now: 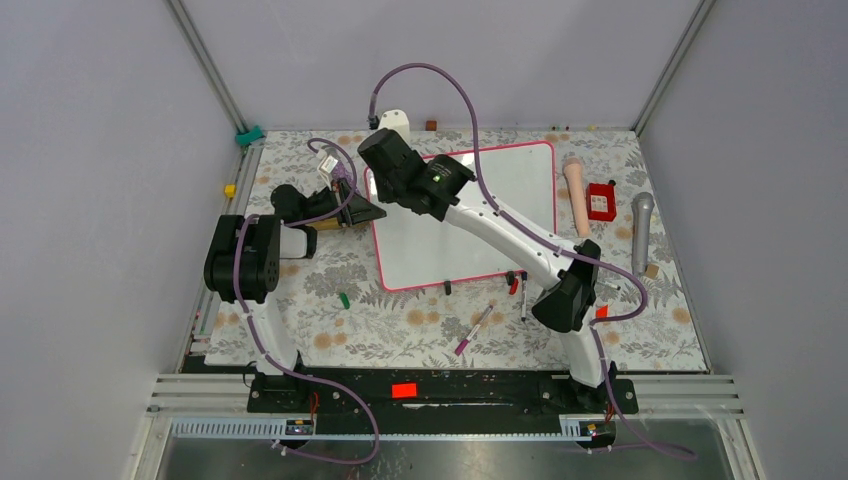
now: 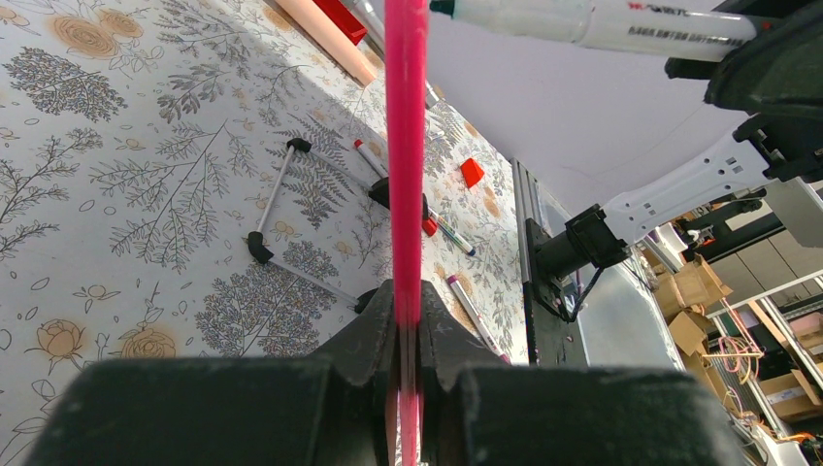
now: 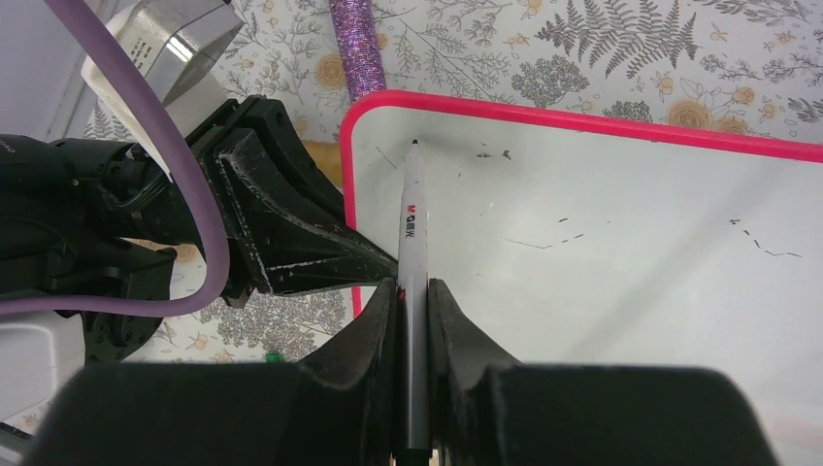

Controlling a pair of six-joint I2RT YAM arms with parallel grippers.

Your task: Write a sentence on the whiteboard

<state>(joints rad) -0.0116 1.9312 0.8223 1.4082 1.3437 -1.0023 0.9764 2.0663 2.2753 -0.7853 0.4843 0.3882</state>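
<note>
Your right gripper (image 3: 412,291) is clamped on the marker (image 3: 411,218). Its tip is at the whiteboard (image 3: 602,252) corner beside the left gripper (image 2: 408,316), which pinches the board's pink frame (image 2: 406,146). Bare board stretches away from that corner, so write in that direction. I cannot tell whether the tip is touching.
</note>
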